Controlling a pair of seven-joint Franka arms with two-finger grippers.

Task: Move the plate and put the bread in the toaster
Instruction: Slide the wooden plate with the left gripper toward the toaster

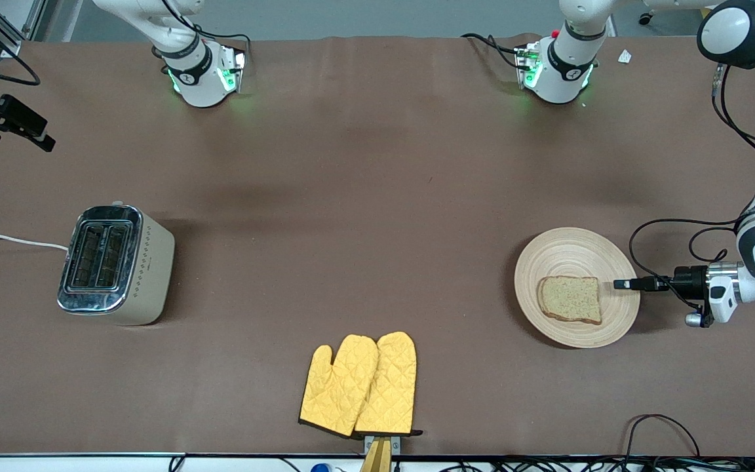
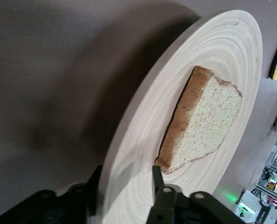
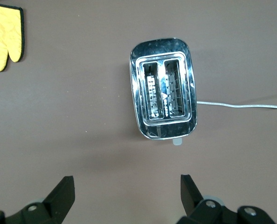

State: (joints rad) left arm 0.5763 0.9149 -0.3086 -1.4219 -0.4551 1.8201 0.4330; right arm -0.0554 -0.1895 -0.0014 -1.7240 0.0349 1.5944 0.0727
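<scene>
A brown table (image 1: pixel 377 196) fills the scene. The plate (image 1: pixel 567 252), a wide pale wooden round, lies toward the left arm's end of the table. The toaster (image 1: pixel 148 275) stands well apart from the plate, toward the right arm's end, with its two slots facing up and empty. A pair of yellow oven mitts (image 1: pixel 359 385) lies nearer the front camera than the plate, between plate and toaster. The bread (image 1: pixel 570 299), one square slice, lies flat on the plate, on the part nearer the front camera.

The left gripper (image 1: pixel 621 284) reaches in slanting down from the table's end and meets the plate's rim. In the left wrist view its fingers (image 2: pixel 158 179) straddle that rim, one above and one below, not yet visibly pressed tight. The bread lies straight ahead of it, just past the rim.

The right gripper (image 3: pixel 127 186) hangs high behind the toaster with its jaws wide apart and holding nothing; this arm waits.

The finger under the plate is mostly hidden, so contact there cannot be told.
</scene>
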